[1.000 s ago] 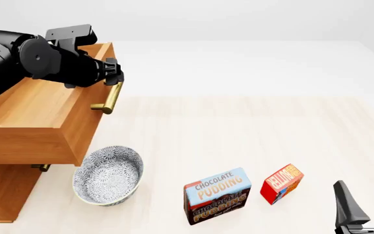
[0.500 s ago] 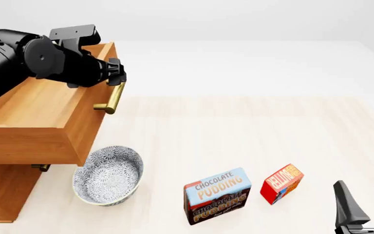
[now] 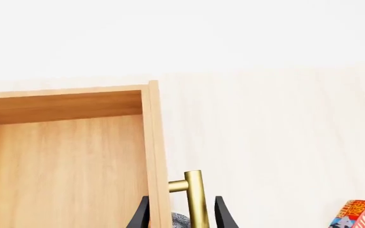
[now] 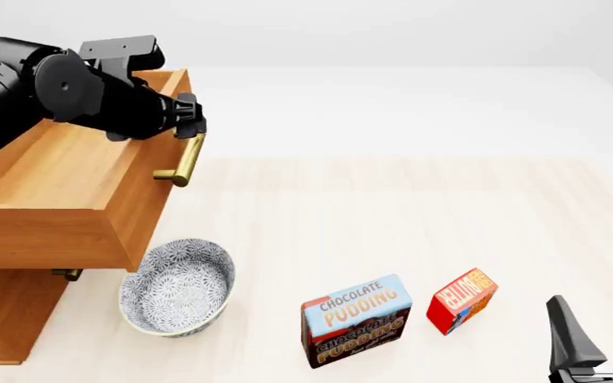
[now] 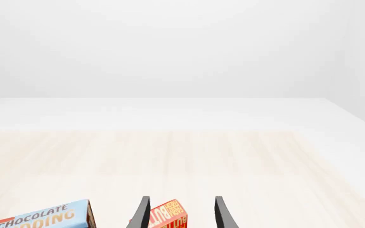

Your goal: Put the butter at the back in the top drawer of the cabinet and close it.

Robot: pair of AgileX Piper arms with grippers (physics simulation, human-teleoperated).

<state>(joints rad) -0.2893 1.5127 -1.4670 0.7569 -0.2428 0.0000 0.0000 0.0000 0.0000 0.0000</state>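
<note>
The right gripper [image 4: 596, 329] is waiting wide open just right of the butter [image 4: 462, 300]. Far left of the butter, the left gripper [image 4: 186, 121] is straddling the drawer [image 4: 93, 187] handle [image 4: 187, 160]; pull straight, keeping the bar centred.

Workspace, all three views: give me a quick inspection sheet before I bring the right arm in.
Surface: light wooden table, bare between the cabinet and the boxes.
Job's things: butter stands on the table, right of the pudding box; top drawer is pulled out, nothing seen inside; cabinet sits at the table's left.
Clutter: pudding box; patterned bowl below the drawer's front.
Grippers: left gripper straddles the drawer's brass handle, fingers apart; right gripper is open, low to the right of the butter, holding nothing.
Cables: nothing seen.
Surroundings: plain white backdrop, nothing else seen.
</note>
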